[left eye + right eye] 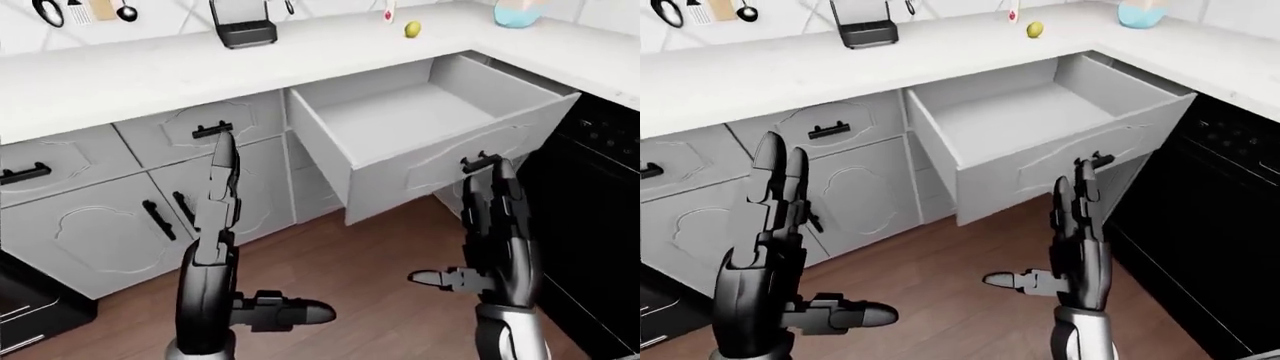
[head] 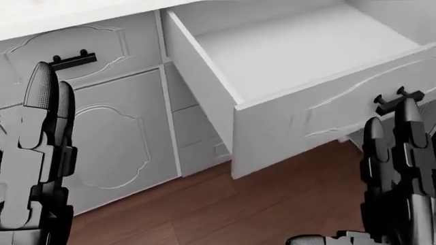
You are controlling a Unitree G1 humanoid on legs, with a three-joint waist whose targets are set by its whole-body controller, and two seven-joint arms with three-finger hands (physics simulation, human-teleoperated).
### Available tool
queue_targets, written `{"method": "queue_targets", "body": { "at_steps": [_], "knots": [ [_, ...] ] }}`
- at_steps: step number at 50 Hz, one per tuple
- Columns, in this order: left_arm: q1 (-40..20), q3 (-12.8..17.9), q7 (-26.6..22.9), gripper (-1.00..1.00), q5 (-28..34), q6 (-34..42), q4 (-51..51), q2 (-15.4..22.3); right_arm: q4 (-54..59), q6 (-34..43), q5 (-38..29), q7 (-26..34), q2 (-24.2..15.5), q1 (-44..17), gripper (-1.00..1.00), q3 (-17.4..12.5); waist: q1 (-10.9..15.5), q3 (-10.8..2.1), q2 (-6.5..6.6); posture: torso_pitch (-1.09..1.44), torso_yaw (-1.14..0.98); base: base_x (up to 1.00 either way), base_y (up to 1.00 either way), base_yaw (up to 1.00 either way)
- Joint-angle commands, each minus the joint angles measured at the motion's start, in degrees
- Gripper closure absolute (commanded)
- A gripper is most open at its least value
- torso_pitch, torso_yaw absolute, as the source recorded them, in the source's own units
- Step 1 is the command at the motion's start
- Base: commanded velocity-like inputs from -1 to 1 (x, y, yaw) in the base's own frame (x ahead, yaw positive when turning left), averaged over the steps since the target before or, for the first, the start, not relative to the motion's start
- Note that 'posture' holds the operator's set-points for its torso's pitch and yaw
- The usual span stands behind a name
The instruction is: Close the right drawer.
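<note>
Two black three-finger hands are raised w/ nothing in them. The left hand (image 1: 770, 217) has fingers straight up and thumb splayed sideways; the right hand (image 1: 1078, 232) is the same, fingers extended, thumb pointing left in the right-eye view. Neither touches anything.

The right drawer (image 1: 1040, 142) is pulled well out from under the white countertop (image 1: 790, 75), interior bare and white. Its black handle (image 1: 1098, 160) sits on the drawer face, just above the right hand's fingertips in the right-eye view; can't tell if they touch, looks apart.

Left of the drawer: a shut drawer w/ a black pull (image 1: 829, 130), and below that, cabinet doors (image 1: 865, 195) w/ vertical black handles. Right of the drawer: a black appliance (image 1: 1210, 217), prob. a stove. Below the drawer: wood floor (image 1: 940, 262).

On the countertop above the drawer: a small yellow-green fruit (image 1: 1035, 29), a dark appliance (image 1: 864, 26) further left, a pale blue item (image 1: 1138, 12) at the corner. Utensils (image 1: 700, 10) hang on the wall, top left.
</note>
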Motion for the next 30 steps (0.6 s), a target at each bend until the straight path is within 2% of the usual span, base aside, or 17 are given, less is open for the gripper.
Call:
{"method": "queue_targets", "body": {
  "at_steps": [1, 6, 8, 9, 10, 12, 15, 19, 21, 22, 23, 24, 25, 26, 28, 30],
  "knots": [
    [-0.6, 0.5, 0.7, -1.0, -0.2, -1.5, -2.8, 0.0, -3.1, -1.7, 0.0, 0.7, 0.0, -1.1, -1.0, 0.9, 0.3, -0.43, 0.02, 0.0, 0.0, 0.0, 0.0, -0.33],
    [-0.6, 0.6, 0.6, -1.0, -0.3, -1.5, -2.7, 0.0, -3.3, -1.6, -0.1, 0.8, 0.0, -0.9, -1.0, 1.0, 0.8, 0.55, 2.78, 0.0, 0.0, 0.0, 0.0, -0.33],
    [-0.6, 0.6, 0.6, -1.0, -0.3, -1.5, -2.7, 0.0, -3.2, -1.4, -0.2, 0.6, 0.1, -1.1, -1.0, 1.0, 0.8, 0.25, 5.19, 0.0, 0.0, 0.0, 0.0, -0.33],
    [-0.7, 0.5, 0.6, -1.0, -0.2, -1.4, -2.8, 0.0, -3.5, -1.3, -0.1, 0.7, 0.0, -1.0, -1.0, 1.1, 1.0, -0.59, 7.27, 0.0, 0.0, 0.0, 0.0, -0.33],
    [-0.7, 0.6, 0.6, -1.0, -0.3, -1.4, -2.7, 0.0, -3.2, -1.3, -0.1, 0.7, 0.1, -1.1, -1.0, 1.0, 1.7, -0.21, 4.99, 0.0, 0.0, 0.0, 0.0, -0.33],
    [-0.7, 0.4, 0.6, -1.0, -0.1, -1.4, -2.8, 0.0, -3.2, -1.4, -0.2, 0.7, 0.1, -1.0, -1.0, 1.1, 1.4, 0.17, 5.38, 0.0, 0.0, 0.0, 0.0, -0.33],
    [-0.7, 0.3, 0.6, -1.0, 0.0, -1.4, -2.8, 0.0, -3.0, -1.6, -0.4, 0.7, 0.1, -1.0, -1.0, 1.2, 1.3, -0.6, 4.25, 0.0, 0.0, 0.0, 0.0, -0.33],
    [-0.7, 0.3, 0.6, -1.0, -0.1, -1.5, -2.7, 0.1, -3.0, -1.6, -0.4, 0.7, 0.1, -1.0, -1.0, 1.2, 1.4, -0.16, 2.02, 0.0, 0.0, 0.0, 0.0, -0.33],
    [-0.6, 0.2, 0.6, -1.0, 0.0, -1.5, -2.8, 0.1, -3.0, -1.7, -0.5, 0.7, 0.1, -0.9, -1.0, 1.3, 1.4, -0.28, 0.22, 0.0, 0.0, 0.0, 0.0, -0.33],
    [-0.6, 0.3, 0.6, -1.0, 0.0, -1.6, -2.7, 0.1, -2.9, -1.7, -0.5, 0.6, 0.1, -1.0, -1.0, 1.2, 1.3, -0.62, -1.2, 0.0, 0.0, 0.0, 0.0, -0.32],
    [-0.6, 0.2, 0.6, -1.0, 0.0, -1.6, -2.7, 0.1, -3.0, -1.6, -0.5, 0.6, 0.1, -1.0, -1.0, 1.2, 1.0, -1.43, -3.41, 0.0, 0.0, 0.0, 0.0, -0.33],
    [-0.6, 0.2, 0.6, -1.0, -0.1, -1.6, -2.7, 0.1, -2.9, -1.7, -0.5, 0.6, 0.1, -1.0, -1.0, 1.2, 0.3, -0.58, -0.84, 0.0, 0.0, 0.0, 0.0, -0.33],
    [-0.5, 0.2, 0.6, -1.0, -0.1, -1.7, -2.7, 0.1, -2.8, -1.7, -0.5, 0.6, 0.0, -1.0, -1.0, 1.2, 0.5, -0.59, -1.43, 0.0, 0.0, 0.0, 0.0, -0.34],
    [-0.5, 0.2, 0.6, -1.0, 0.0, -1.7, -2.6, 0.1, -2.9, -1.6, -0.4, 0.7, 0.0, -1.0, -1.0, 1.1, 0.2, -0.63, -1.16, 0.0, 0.0, 0.0, 0.0, -0.33],
    [-0.5, 0.2, 0.6, -1.0, -0.1, -1.8, -2.6, 0.1, -2.9, -1.7, -0.4, 0.7, 0.0, -1.0, -1.0, 1.1, 0.1, -0.67, -0.19, 0.0, 0.0, 0.0, 0.0, -0.33],
    [-0.4, 0.2, 0.6, -1.0, -0.1, -1.9, -2.6, 0.1, -2.7, -1.7, -0.4, 0.6, 0.0, -1.2, -1.0, 1.0, 0.4, -0.03, 0.83, 0.0, 0.0, 0.0, 0.0, -0.32]
  ]
}}
